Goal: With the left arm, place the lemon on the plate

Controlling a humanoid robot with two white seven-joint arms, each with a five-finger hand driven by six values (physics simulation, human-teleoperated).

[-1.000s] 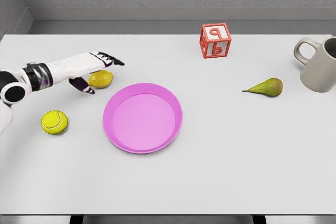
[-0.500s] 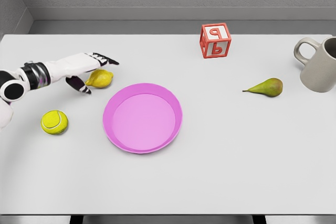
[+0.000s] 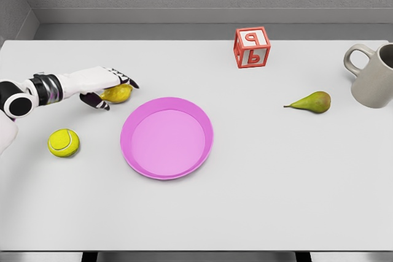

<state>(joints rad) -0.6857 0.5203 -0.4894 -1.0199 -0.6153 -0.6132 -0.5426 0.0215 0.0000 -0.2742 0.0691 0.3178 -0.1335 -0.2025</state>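
Note:
The yellow lemon (image 3: 119,96) lies on the white table, just up and left of the pink plate (image 3: 166,137). My left hand (image 3: 114,89) comes in from the left edge and sits over the lemon. Its fingers (image 3: 126,80) curl down over the lemon's top and far side, and the thumb (image 3: 98,102) is at the near side. The hand covers the lemon's upper left part. The lemon still rests on the table, a short gap from the plate's rim. The plate has nothing on it. My right arm does not show.
A yellow-green tennis ball (image 3: 64,142) lies near the left edge, below my forearm. A red letter block (image 3: 252,47) stands at the back, a pear (image 3: 312,102) lies to the right, and a grey mug (image 3: 374,74) stands at the right edge.
The left hand's fingers, stretched out flat above the lemon before, have curled down around it. The hand has drawn slightly left and lower. The lemon has barely moved.

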